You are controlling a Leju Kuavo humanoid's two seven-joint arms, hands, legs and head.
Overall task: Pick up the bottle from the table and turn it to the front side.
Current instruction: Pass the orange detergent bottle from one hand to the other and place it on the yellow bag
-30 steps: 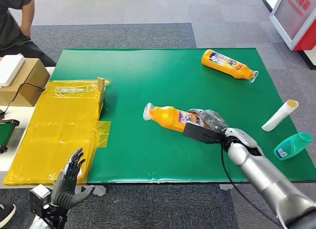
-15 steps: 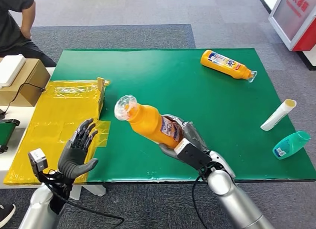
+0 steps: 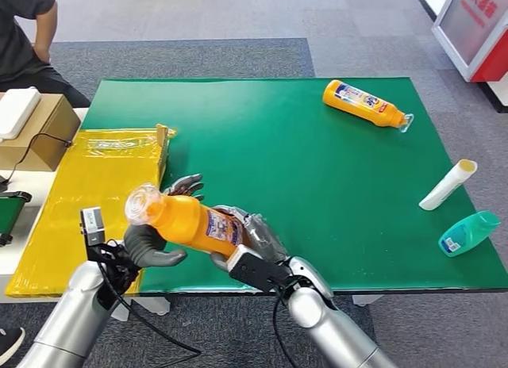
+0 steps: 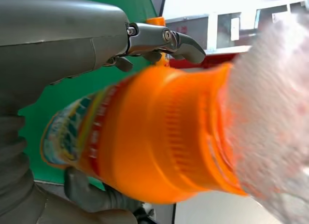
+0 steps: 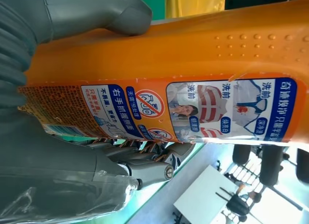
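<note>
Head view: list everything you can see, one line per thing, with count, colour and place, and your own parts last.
Orange bottle: 1, orange with clear cap, held off the table at its near left edge.
Second orange bottle: 1, orange, lying at the table's far right.
White tube: 1, white with yellow end, standing at the table's right edge.
Teal bottle: 1, teal, standing at the near right corner.
Table: 1, green top.
Yellow bag: 1, yellow, flat on the left.
Cardboard box: 1, brown, far left, a white object on top.
Person: 1, dark shirt, far left.
Right hand: grips the orange bottle's lower body.
Left hand: at the bottle's neck; grip unclear.
</note>
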